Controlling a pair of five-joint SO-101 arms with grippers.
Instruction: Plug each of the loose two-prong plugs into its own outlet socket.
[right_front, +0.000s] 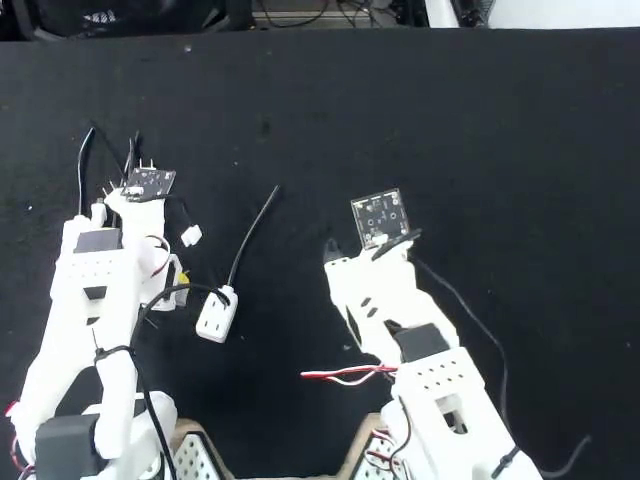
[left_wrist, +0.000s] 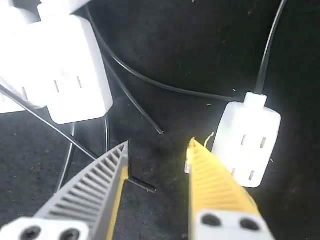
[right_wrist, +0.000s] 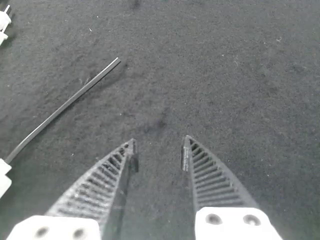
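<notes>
My left gripper (left_wrist: 158, 145), toward the counter's near-left corner, has its fingers (left_wrist: 215, 185) released and empty. An outlet socket (left_wrist: 247, 145) lies just beside them, long axis in line with its cord (left_wrist: 267, 50). Beyond, the loose plug (right_front: 190, 236) lies nearer this arm than my right gripper (right_wrist: 159, 141), likewise released.

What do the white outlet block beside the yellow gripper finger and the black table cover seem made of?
White outlet block: likely smooth moulded plastic, slightly glossy; it reflects light evenly. Black table cover: probably matte felt-like cloth; fine grain and pale lint specks show.
</notes>
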